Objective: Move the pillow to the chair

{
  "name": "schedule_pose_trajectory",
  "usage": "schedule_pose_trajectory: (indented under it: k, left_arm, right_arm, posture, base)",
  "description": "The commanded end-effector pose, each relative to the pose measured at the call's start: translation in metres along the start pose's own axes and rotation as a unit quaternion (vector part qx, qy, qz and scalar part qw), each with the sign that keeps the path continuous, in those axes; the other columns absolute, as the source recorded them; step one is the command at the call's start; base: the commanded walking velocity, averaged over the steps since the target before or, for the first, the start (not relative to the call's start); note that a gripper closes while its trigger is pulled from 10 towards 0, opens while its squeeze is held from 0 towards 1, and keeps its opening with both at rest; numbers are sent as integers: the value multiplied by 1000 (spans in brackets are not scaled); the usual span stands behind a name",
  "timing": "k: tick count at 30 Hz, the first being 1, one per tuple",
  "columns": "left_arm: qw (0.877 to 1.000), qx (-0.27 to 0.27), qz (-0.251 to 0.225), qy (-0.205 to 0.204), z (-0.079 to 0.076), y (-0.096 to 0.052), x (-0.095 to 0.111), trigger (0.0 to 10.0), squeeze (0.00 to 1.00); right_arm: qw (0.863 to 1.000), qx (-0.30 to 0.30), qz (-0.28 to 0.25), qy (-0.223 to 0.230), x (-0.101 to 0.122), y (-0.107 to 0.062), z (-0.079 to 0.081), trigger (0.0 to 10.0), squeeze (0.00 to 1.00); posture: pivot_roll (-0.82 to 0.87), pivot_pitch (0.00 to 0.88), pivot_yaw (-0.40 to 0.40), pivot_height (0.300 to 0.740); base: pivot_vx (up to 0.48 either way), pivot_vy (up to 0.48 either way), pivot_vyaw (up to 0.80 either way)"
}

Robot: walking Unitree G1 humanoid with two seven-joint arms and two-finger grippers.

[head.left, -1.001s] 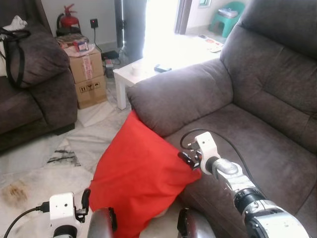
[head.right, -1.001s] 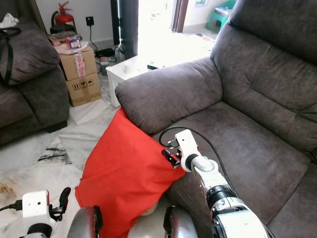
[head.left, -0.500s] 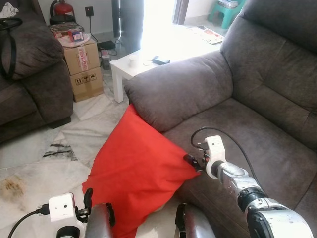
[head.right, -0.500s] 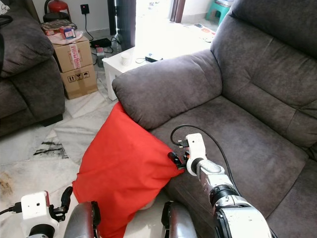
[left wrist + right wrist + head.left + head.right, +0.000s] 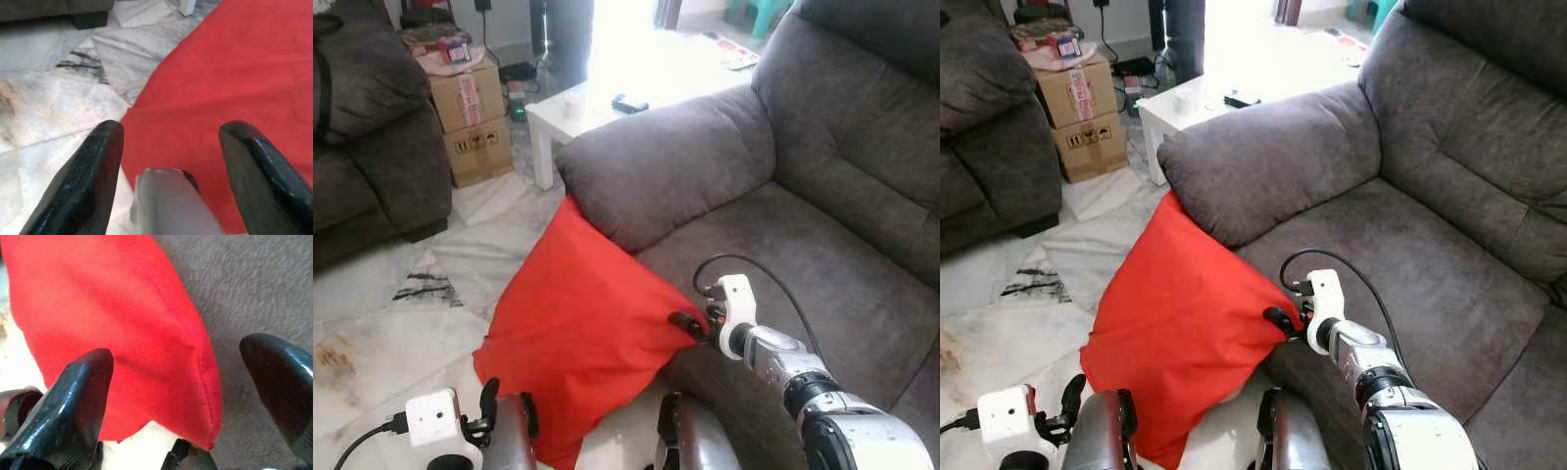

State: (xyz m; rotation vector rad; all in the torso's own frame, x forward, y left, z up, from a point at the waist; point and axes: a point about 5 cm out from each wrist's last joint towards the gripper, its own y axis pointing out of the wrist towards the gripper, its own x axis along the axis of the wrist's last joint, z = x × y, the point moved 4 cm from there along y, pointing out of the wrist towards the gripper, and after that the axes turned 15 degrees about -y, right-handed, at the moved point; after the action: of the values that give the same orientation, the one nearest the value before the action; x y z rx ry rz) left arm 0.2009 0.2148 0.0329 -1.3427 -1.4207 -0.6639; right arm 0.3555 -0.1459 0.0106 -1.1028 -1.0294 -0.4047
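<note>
A red pillow (image 5: pixel 578 313) stands on the marble floor, leaning against the front of the grey armchair (image 5: pixel 803 245) below its armrest (image 5: pixel 666 166). My right gripper (image 5: pixel 683 321) is at the pillow's right corner, beside the seat's front edge. In the right wrist view its fingers (image 5: pixel 83 382) are spread wide and open, with the pillow's seamed corner (image 5: pixel 195 382) between them. My left gripper (image 5: pixel 168 132) hangs low at the bottom left, open, its fingers pointing at the pillow's lower edge (image 5: pixel 234 98) without touching it.
A white low table (image 5: pixel 570 103) stands behind the armrest. Stacked cardboard boxes (image 5: pixel 465 108) sit at the back left. A dark sofa (image 5: pixel 362 147) lines the left side. Marble floor (image 5: pixel 391 323) lies between it and the pillow.
The head camera has shifted, so the whole scene sits a little differently. My right gripper stays at the pillow's right corner, slightly lower. The pillow still leans on the chair front.
</note>
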Motion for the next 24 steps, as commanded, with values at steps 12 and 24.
schedule_pose_trajectory:
  k: [12,24]
  left_arm:
    - [1000,-10,21,-3,-7,-11,-5,10000,0]
    - [1000,-15,23,-5,-12,-14,-5,10000,0]
  right_arm:
    - [1000,17,7,17,-14,-2,5,10000,0]
    - [996,44,-41,61,1,9,27,10000,0]
  posture:
    - [101,213,-164,578]
    - [119,242,-172,578]
  base:
    - [0,0,0]
    - [0,0,0]
